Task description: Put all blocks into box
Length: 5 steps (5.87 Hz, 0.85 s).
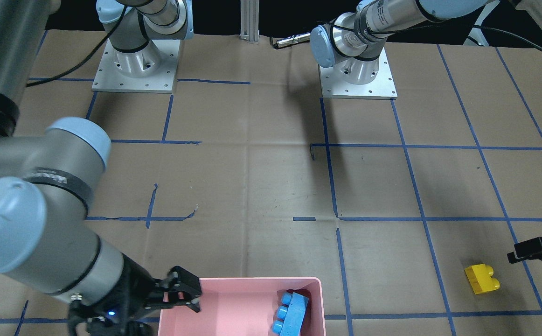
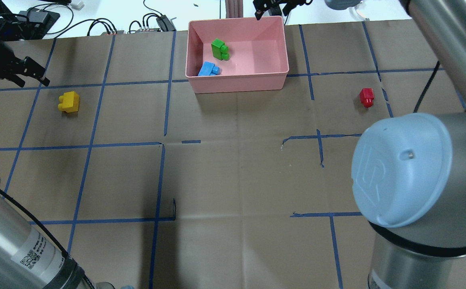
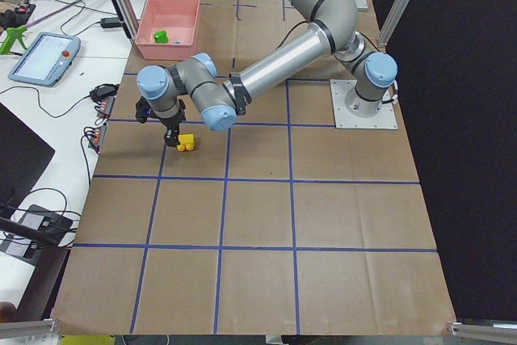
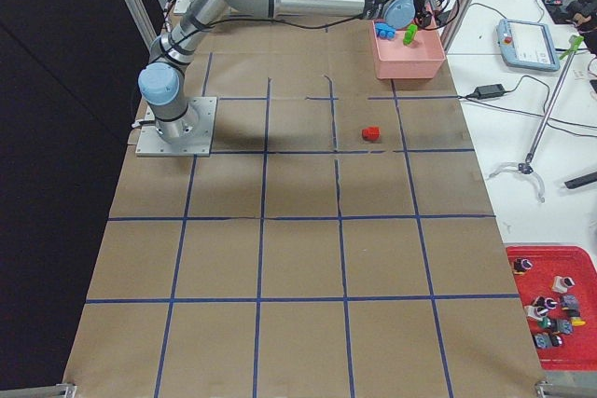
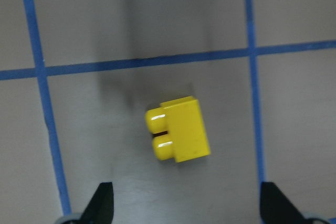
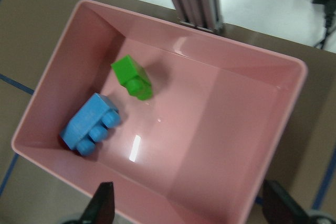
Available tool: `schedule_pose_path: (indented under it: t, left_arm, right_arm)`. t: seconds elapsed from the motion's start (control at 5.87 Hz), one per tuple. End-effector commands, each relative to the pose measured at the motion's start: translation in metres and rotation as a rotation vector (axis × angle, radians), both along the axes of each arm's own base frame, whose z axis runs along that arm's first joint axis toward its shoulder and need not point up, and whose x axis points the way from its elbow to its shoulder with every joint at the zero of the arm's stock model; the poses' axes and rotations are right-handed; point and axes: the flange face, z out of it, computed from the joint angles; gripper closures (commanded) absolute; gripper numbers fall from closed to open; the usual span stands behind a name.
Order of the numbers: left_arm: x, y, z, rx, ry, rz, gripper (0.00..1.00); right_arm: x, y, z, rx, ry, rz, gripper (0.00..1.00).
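Note:
The pink box (image 2: pixel 237 78) stands at the far middle of the table. A green block (image 2: pixel 219 49) and a light blue block (image 2: pixel 209 69) lie inside it, as the right wrist view shows for the green one (image 6: pixel 134 77) and the blue one (image 6: pixel 89 124). My right gripper (image 2: pixel 271 10) hangs open and empty over the box's far rim. The yellow block (image 2: pixel 69 102) lies on the table at the left. My left gripper (image 2: pixel 32 80) is open just beyond it, and the block (image 5: pixel 178 129) lies ahead of its fingers. The red block (image 2: pixel 366 97) lies alone on the right.
Blue tape lines grid the brown table. Cables and electronics (image 2: pixel 36 18) lie past the far edge. An aluminium post (image 2: pixel 233 8) stands behind the box. My right arm's big elbow (image 2: pixel 409 168) hangs over the near right of the table.

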Motion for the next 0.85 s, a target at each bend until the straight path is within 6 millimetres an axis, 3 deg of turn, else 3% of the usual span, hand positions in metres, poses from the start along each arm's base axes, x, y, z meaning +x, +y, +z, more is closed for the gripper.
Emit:
schedule_pose_path:
  t: [0.0,0.17,0.34,0.51,0.68]
  left_arm:
    - [-0.027,-0.006,-0.044,-0.050,-0.039,0.003,0.02]
    - [-0.074,-0.021,-0.044,-0.056,-0.039,0.017,0.02]
    - [-0.081,-0.026,-0.061,-0.058,-0.039,0.064,0.02]
    - [-0.074,-0.029,-0.084,-0.063,-0.041,0.051,0.02]
    - [-0.053,-0.028,-0.076,-0.072,-0.079,0.051,0.02]
  right_arm:
    - [-0.112,0.041,0.029,0.114,0.180,-0.113,0.01]
    - [-0.154,0.064,0.004,0.181,0.269,-0.175,0.01]
    - [-0.168,0.079,-0.017,0.121,0.294,-0.207,0.02]
    - [-0.193,0.097,-0.056,0.100,0.283,-0.255,0.01]
    - [-0.209,0.110,-0.099,0.065,0.283,-0.288,0.01]
